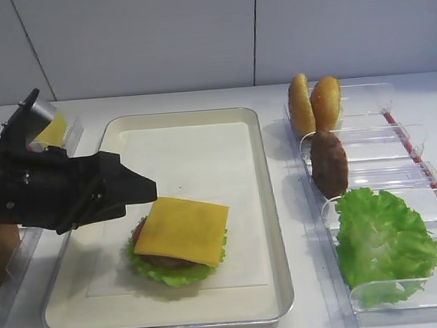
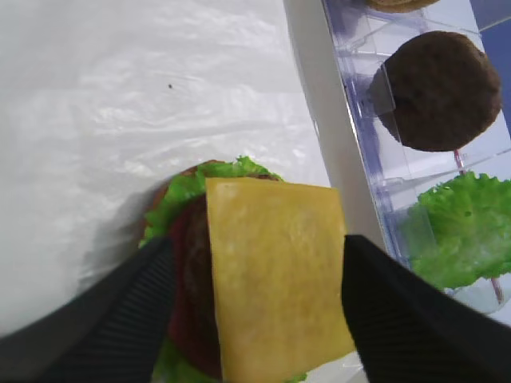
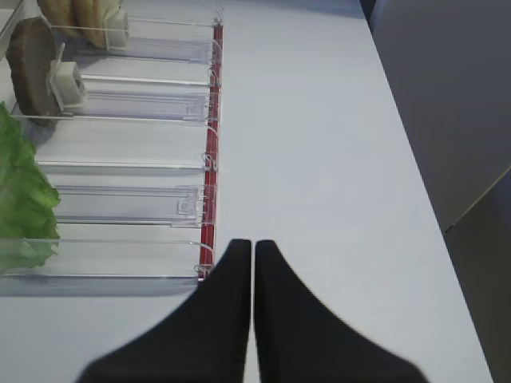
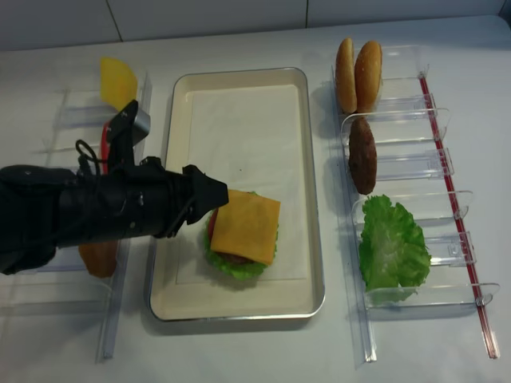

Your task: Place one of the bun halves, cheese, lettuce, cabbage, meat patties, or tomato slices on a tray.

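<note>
- High view: the cheese (image 1: 182, 230) tops a stack on the tray (image 1: 276, 242), hiding most of the lettuce (image 1: 173, 272); left gripper (image 1: 134, 191) spread unclear
- Right wrist: right gripper (image 3: 252, 251) part open, empty, over the table (image 3: 335, 159)
- Left wrist: left gripper released, fingers (image 2: 399, 311) flanking the cheese, apart

White surface (image 1: 199, 98) under everything. Clear plastic bins (image 1: 397, 148) along the right side, with red strip (image 4: 455, 203) at outer edge. More clear bins (image 4: 80, 116) at left.

two bun halves (image 1: 314, 103), one tray (image 1: 275, 227)
</note>
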